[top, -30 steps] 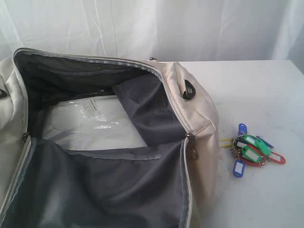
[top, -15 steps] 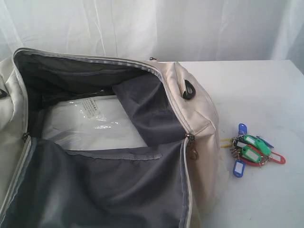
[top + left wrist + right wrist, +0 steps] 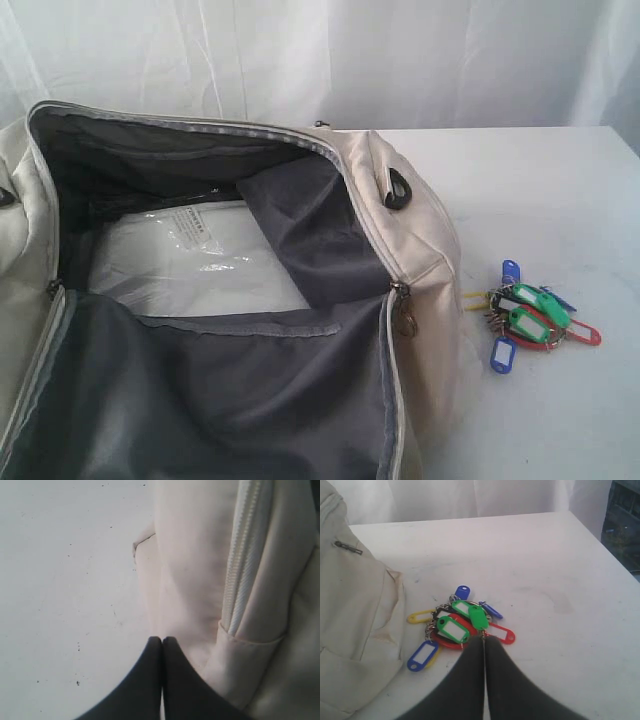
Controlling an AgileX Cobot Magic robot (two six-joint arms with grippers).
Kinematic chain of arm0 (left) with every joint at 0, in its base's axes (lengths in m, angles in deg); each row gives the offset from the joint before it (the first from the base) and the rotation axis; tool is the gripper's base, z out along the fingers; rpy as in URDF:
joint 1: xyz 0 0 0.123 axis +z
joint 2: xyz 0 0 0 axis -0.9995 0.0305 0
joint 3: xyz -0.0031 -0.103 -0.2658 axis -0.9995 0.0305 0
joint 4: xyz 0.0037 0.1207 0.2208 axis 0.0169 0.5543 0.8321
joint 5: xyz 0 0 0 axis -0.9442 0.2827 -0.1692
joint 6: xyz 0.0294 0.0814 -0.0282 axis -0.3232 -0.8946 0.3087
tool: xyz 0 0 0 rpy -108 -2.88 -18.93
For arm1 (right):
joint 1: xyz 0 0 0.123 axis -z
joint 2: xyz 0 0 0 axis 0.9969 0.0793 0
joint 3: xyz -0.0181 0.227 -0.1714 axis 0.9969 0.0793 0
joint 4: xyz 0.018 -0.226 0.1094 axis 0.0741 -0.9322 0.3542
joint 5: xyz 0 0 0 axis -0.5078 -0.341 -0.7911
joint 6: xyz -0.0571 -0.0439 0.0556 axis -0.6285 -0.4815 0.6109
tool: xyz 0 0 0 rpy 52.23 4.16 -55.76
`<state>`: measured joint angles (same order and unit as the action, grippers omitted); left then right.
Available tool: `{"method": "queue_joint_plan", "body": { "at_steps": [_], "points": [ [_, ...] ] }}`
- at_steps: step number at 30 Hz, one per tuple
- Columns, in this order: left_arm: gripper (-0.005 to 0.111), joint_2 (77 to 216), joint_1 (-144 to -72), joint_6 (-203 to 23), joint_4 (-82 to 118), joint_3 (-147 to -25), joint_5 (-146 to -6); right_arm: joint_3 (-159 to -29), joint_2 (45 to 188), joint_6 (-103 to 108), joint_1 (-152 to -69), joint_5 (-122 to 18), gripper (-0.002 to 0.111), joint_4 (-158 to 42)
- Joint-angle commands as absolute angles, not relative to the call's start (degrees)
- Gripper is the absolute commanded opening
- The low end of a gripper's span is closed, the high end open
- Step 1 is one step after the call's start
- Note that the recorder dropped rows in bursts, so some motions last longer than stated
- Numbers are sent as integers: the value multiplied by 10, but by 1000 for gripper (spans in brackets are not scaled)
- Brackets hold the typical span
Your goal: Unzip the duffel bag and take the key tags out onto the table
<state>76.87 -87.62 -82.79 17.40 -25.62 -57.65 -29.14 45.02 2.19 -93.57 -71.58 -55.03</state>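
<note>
Gaping fabric duffel bag [image 3: 428,245]; plastic key tags [image 3: 530,318] on table [image 3: 560,190]; left gripper [image 3: 162,641], right gripper [image 3: 484,640] closed, empty.

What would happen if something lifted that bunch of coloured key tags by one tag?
The key tags would probably dangle and swing loosely, being joined by metal rings. Small plastic pieces, so likely light. Pushed on the table, the flat bunch should slide and splay, not roll.
</note>
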Motion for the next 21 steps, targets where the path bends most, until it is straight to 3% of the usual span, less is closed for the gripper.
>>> {"method": "queue_joint_plan", "body": {
  "at_steps": [1, 21],
  "points": [
    [0, 766, -880, -828, 172, -253, -563, -290, 448, 20, -942, -715, 1, -548],
    [0, 766, -880, -828, 172, -253, -563, -290, 448, 20, -942, -709, 1, -548]
  ]
}}
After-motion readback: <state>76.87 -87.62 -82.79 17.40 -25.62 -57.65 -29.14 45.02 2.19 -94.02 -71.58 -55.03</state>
